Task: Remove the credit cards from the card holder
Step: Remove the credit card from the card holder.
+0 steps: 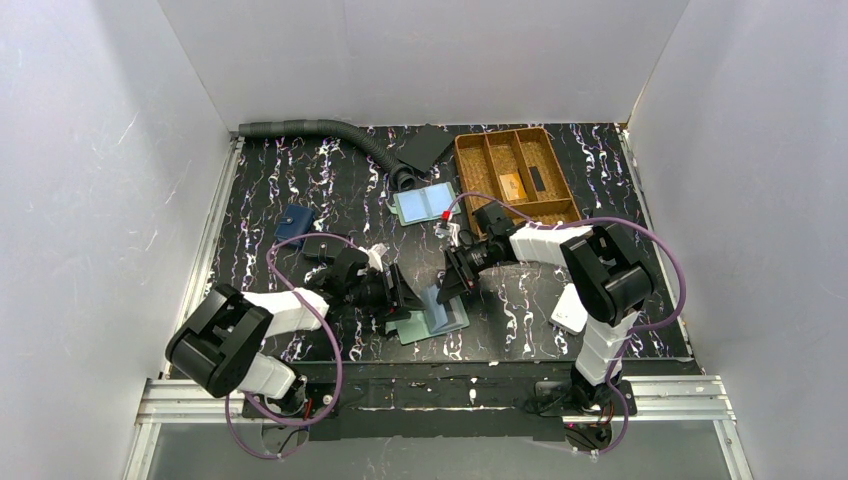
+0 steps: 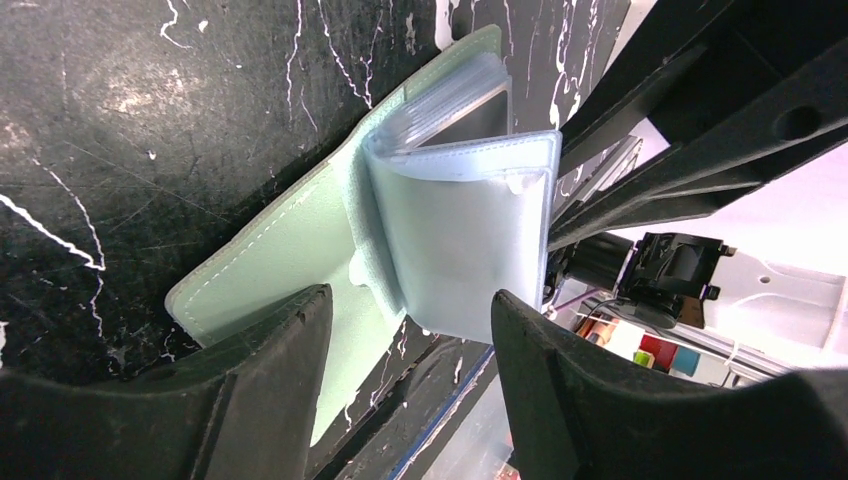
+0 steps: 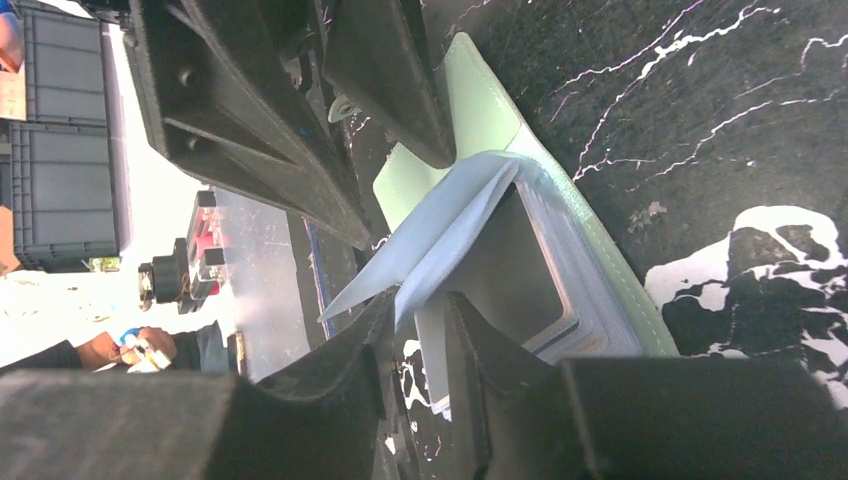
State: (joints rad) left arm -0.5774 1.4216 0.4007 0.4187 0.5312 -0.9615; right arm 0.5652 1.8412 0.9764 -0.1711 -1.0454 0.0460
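**Inspector:** Where is the card holder, and how is it gripped?

**Assessor:** The card holder [image 1: 432,318] is found open at the table's [image 1: 300,180] near edge, between both grippers, its green cover laid flat. One pale-blue leaf [image 2: 465,235] stands lifted against the fingers of the right gripper [image 3: 420,305]. The left gripper [image 2: 408,300] is spread, with nothing clamped.

**Inspector:** What is noted around it?

**Assessor:** Just to the right, a white object [image 1: 570,308] is half covered by the right arm and cannot be identified. Farther back, a dark blue wallet [image 1: 294,222] is seen left and a second holder [image 1: 425,204] with two pale-blue panels at centre. At the rear are a wooden tray [image 1: 466,175], holding two small items, and a grey ribbed hose [image 1: 310,130].

**Inspector:** What is obscured?

**Assessor:** A grey rectangle [image 2: 470,122] is seen within clear sleeves [image 2: 450,90]. Whether it is one of the credit cards cannot be told.
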